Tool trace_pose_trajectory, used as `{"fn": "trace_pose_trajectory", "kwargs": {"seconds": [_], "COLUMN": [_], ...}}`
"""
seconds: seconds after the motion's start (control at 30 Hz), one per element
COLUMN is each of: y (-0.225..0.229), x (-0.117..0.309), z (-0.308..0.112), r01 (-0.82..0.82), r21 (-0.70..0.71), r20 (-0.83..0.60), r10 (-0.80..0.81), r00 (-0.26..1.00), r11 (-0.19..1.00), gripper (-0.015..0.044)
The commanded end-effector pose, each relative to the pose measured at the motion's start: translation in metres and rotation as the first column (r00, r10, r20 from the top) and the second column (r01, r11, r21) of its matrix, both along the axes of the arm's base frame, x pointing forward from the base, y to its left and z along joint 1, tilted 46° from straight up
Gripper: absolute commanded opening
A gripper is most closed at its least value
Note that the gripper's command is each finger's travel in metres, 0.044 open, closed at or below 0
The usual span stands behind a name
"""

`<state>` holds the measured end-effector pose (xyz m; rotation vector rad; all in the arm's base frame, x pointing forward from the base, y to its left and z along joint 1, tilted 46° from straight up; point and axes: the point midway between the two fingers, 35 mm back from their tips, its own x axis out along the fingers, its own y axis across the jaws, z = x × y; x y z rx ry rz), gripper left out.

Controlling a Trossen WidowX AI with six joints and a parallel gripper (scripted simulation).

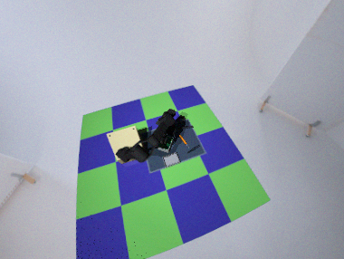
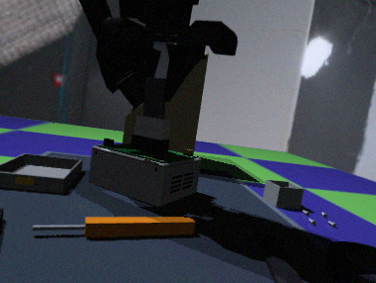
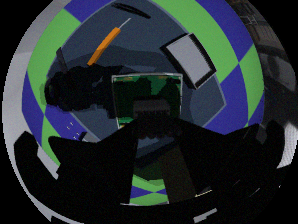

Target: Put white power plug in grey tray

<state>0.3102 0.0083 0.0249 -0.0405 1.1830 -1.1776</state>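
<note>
The white plug, grey in this light, is a block (image 2: 152, 128) (image 3: 151, 105) above the black socket (image 2: 150, 143) on the green circuit board (image 3: 125, 93). The board tops a grey vented case (image 2: 124, 173). My gripper (image 2: 154, 112) (image 3: 156, 123) is shut on the plug from above. Whether the plug is still seated in the socket cannot be told; no clear gap shows between them. The grey tray (image 2: 74, 181) (image 3: 204, 52) holds nothing that I can see and stands beside the case. The arm hides most of the board in the top view.
An orange screwdriver (image 2: 140, 227) (image 3: 104, 46) lies in front of the case. A small grey open box (image 2: 283, 194) and several small screws are at the right in the exterior view. A cream panel (image 1: 122, 138) stands behind the case. A dark mat (image 2: 59, 223) lies beneath the tray.
</note>
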Motion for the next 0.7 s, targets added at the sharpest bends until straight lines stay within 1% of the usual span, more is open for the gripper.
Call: {"fn": "trace_pose_trajectory", "kwargs": {"seconds": [0.0, 0.2, 0.5, 0.53, 0.67], "y": [0.007, -0.005, -0.005, -0.005, -0.005], "x": [0.000, -0.001, -0.001, -0.001, -0.001], "z": [0.008, -0.005, -0.005, -0.005, -0.005], "r01": [-0.036, -0.036, -0.036, -0.036, -0.036], "r21": [0.023, 0.023, 0.023, 0.023, 0.023], "r20": [0.022, 0.022, 0.022, 0.022, 0.022], "r10": [0.035, 0.035, 0.035, 0.035, 0.035], "r00": [0.999, 0.999, 0.999, 0.999, 0.999], "r11": [0.999, 0.999, 0.999, 0.999, 0.999], "gripper": [0.0000, 0.0000, 0.0236, 0.0253, 0.0253]}}
